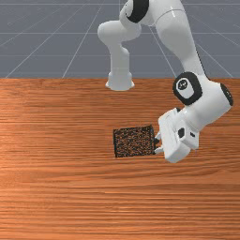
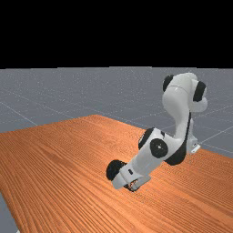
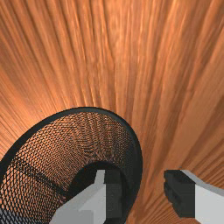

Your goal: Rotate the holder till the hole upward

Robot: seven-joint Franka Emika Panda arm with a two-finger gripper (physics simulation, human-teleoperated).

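The holder (image 1: 133, 142), a black mesh cylinder, lies on its side on the table in the front view, one end toward my hand. At that end, on the front view's right, is my gripper (image 1: 156, 145), tilted over. In the wrist view the holder (image 3: 57, 146) turns its round rim toward the camera, with a dark disc deeper inside. There my gripper (image 3: 140, 192) is open, fingers well apart. One finger overlaps the mouth and the other is outside the rim, with part of the rim between them. Whether either touches it, I cannot tell.
The wooden table (image 1: 61, 187) extends around the holder, its back edge near the arm's base (image 1: 119, 82). My arm (image 2: 152, 152) reaches low over the table (image 2: 59, 168) in the far view, the hand close to the wood.
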